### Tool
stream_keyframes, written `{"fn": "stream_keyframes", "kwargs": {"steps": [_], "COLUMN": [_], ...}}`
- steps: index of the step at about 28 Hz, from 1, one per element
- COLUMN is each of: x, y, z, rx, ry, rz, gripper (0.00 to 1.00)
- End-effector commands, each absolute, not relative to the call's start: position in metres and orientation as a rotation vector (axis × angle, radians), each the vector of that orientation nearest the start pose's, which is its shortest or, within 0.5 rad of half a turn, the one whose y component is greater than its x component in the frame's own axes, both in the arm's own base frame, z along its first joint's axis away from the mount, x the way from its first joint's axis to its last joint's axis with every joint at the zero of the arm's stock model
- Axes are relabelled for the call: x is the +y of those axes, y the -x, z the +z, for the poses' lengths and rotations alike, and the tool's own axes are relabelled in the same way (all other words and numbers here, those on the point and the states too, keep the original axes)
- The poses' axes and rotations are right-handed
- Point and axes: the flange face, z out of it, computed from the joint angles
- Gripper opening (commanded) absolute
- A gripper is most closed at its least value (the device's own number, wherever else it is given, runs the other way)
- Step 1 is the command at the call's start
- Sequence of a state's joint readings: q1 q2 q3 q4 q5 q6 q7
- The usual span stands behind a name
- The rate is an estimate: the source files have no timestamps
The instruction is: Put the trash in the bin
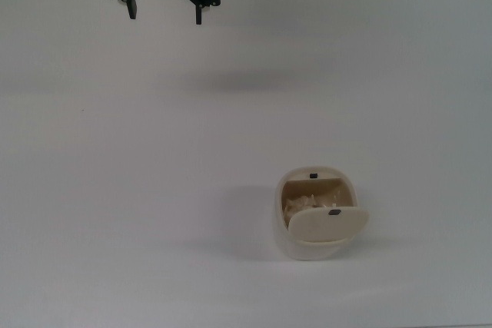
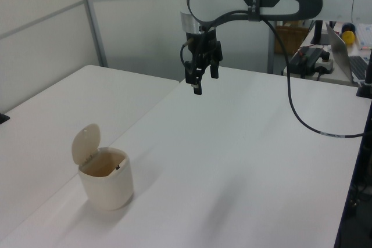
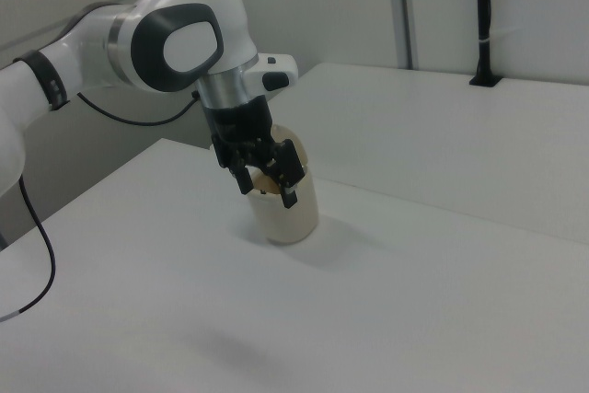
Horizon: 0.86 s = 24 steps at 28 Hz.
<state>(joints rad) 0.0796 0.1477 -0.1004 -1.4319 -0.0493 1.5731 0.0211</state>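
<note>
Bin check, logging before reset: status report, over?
Gripper open, empty, high above the table, far from the bin. Trash inside bin, lid up. Nothing in the way.

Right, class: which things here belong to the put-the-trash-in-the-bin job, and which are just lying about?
Job:
- trash, already inside the bin
- bin, lid open
- gripper, open, empty

Lying about:
- laptop and yellow object on the far desk in the left view

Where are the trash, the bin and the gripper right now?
trash [image 1: 304, 203]: top view, crumpled wad inside the bin.
bin [image 2: 109, 187]: left view, front wall.
gripper [image 1: 165, 14]: top view, midway between its open fingertips.
</note>
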Motion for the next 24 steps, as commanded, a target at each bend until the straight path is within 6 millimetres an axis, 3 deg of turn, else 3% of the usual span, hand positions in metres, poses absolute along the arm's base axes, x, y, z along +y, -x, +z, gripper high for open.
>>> {"fn": "stream_keyframes", "kwargs": {"steps": [1,24], "x": [-0.0185,-0.0148], "y": [-0.5916,-0.5922], "z": [0.6100,0.6104], "rx": [0.037,0.044], "ry": [3.215,3.205], "rz": [0.030,0.027], "gripper": [1.00,1.00]}}
